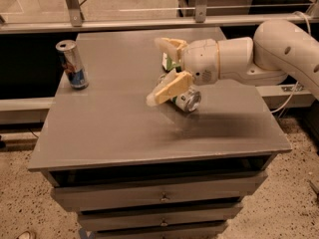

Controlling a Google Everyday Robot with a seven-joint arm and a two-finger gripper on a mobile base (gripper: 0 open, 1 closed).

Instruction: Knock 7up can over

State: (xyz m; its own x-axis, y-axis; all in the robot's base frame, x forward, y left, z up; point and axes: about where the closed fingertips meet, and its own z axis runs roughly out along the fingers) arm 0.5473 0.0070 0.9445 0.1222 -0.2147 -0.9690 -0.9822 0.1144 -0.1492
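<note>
— On top of the grey drawer cabinet [124, 128], the white arm [284, 44] reaches in from the right. Gripper [155, 71] sits over the middle of the top, fingers spread apart, clamped on nothing.
— 7up can?
— 7up can [188, 100] lies tipped just under the lower finger [167, 87], silver end facing front-right. Touching the finger or just beside it, can't tell. Looks knocked over to me.
— Risks?
— It's a round can on its side. Any nudge from that finger could roll it to the front edge and off. A wide sweep left could also clip the slim blue and silver can [73, 63], upright near the far-left corner, well apart.
— Labels readable?
— None. 7up body is mostly hidden by the finger. Slim can shows blue, silver and a red mark, no legible text.
</note>
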